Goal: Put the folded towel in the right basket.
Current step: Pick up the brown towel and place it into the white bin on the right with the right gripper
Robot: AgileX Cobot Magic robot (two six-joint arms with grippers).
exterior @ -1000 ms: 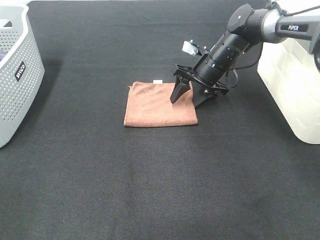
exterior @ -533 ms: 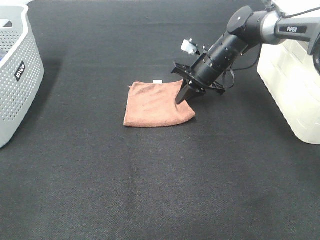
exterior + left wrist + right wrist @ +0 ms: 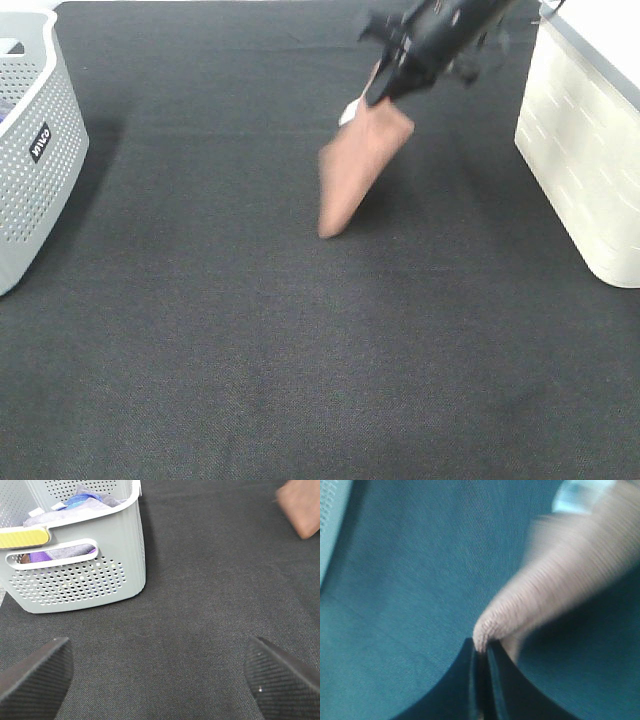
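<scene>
The brown folded towel (image 3: 355,165) hangs in the air above the black table, pinched at its upper corner by my right gripper (image 3: 385,90). The right wrist view shows the towel (image 3: 560,590), blurred, with its edge clamped between the shut fingers (image 3: 481,652). The right basket (image 3: 585,140) is cream and stands at the right edge, to the right of the towel. My left gripper (image 3: 160,672) is open and empty above bare cloth; a corner of the towel (image 3: 301,505) shows far off in its view.
A grey perforated basket (image 3: 30,150) stands at the left edge; the left wrist view shows the grey basket (image 3: 75,565) holding purple and blue laundry. The black table cloth (image 3: 300,350) covers the whole surface.
My right gripper has closed on the towel's right edge and lifted it off the table, up and toward the back. The towel now hangs instead of lying flat.
</scene>
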